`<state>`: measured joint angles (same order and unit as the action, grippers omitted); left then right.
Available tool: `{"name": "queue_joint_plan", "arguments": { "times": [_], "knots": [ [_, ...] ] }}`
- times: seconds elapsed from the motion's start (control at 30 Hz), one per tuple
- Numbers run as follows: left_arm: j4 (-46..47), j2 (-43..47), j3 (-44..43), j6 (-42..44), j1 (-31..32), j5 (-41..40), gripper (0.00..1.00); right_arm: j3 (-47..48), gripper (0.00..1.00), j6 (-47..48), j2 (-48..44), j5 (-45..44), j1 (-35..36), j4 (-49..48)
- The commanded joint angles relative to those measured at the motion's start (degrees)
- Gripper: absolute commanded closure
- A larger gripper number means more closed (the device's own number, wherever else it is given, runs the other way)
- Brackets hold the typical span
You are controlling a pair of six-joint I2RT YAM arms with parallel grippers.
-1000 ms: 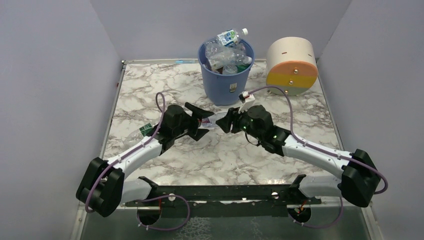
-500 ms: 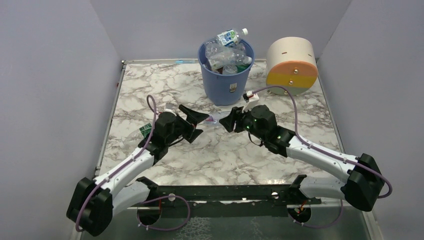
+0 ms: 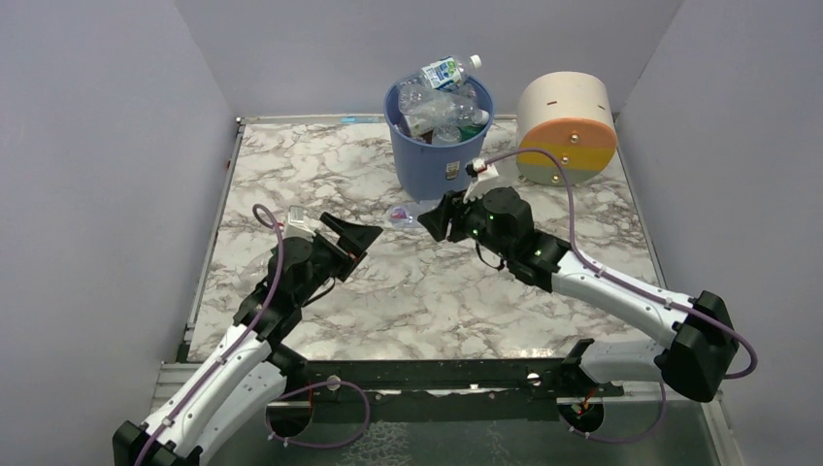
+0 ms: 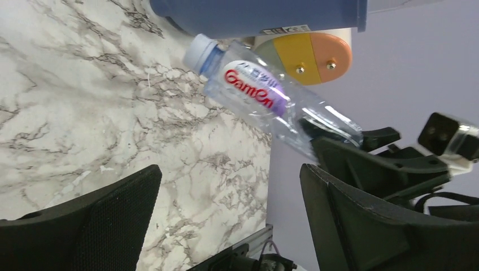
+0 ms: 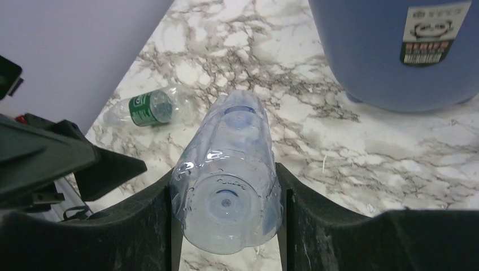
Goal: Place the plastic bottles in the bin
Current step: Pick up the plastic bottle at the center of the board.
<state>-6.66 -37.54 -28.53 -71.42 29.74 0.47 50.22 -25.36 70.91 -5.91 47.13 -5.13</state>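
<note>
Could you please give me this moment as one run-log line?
right gripper: shut on red-label bottle | left gripper: open, empty | bin: piled full | green-label bottle: lying on table

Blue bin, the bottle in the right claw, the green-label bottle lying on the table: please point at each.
blue bin (image 3: 424, 163), top external view, side wall.
held bottle (image 5: 229, 169), right wrist view, clear body.
green-label bottle (image 5: 148, 108), right wrist view, green label.
</note>
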Motion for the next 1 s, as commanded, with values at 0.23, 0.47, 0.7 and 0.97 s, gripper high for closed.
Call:
{"name": "queue_joint_plan", "arguments": {
  "times": [0.23,0.47,0.7,0.97],
  "knots": [
    [-8.63,9.02,2.46,5.12,-0.16,-4.84,0.01,17.31,0.59,7.33,1.92,-2.78,-0.20,5.42],
    [-8.71,7.65,0.52,7.20,-0.20,-4.51,0.01,23.88,0.57,9.45,0.99,-2.26,-0.20,6.44],
    [-8.23,7.01,-0.29,7.83,-0.21,-3.99,0.01,31.18,0.56,15.45,2.50,-7.30,-1.16,8.56],
    [-7.07,5.74,-0.48,8.07,-0.20,-3.30,0.01,41.28,0.56,19.31,5.03,-7.68,-7.20,17.33]
  ]
}}
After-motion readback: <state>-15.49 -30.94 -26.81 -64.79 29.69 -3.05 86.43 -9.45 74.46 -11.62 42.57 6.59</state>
